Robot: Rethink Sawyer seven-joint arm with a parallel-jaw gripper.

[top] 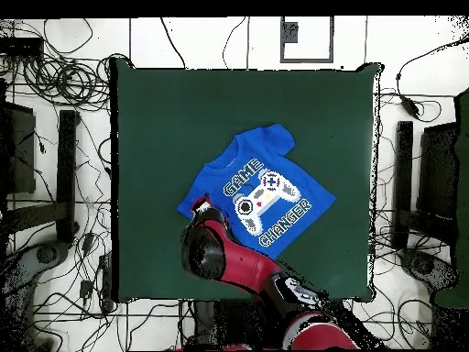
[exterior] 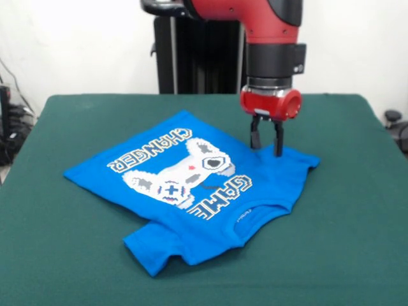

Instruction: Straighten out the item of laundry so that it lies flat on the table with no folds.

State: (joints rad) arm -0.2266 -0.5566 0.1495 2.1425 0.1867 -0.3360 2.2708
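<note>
The item of laundry (exterior: 191, 182), a bright blue T-shirt with white "GAME CHANGER" lettering and a controller graphic, lies print-up on the green table (exterior: 344, 242). Its collar faces the front edge, and one sleeve (exterior: 150, 252) sticks out at the front left. The shirt's right side ends in the other sleeve, spread out. My gripper (exterior: 266, 148) slants down at that right rear part, fingers open, their tips at the cloth. From overhead, the shirt (top: 261, 188) lies near the table's middle, and the arm (top: 206, 247) covers its lower left edge and hides the gripper.
Bare green felt surrounds the shirt on all sides (top: 165, 110). Off the table, cables (top: 64, 82) and dark stands (top: 66, 174) crowd the floor to the left and right. The black pedestal column (exterior: 191, 57) rises behind the table.
</note>
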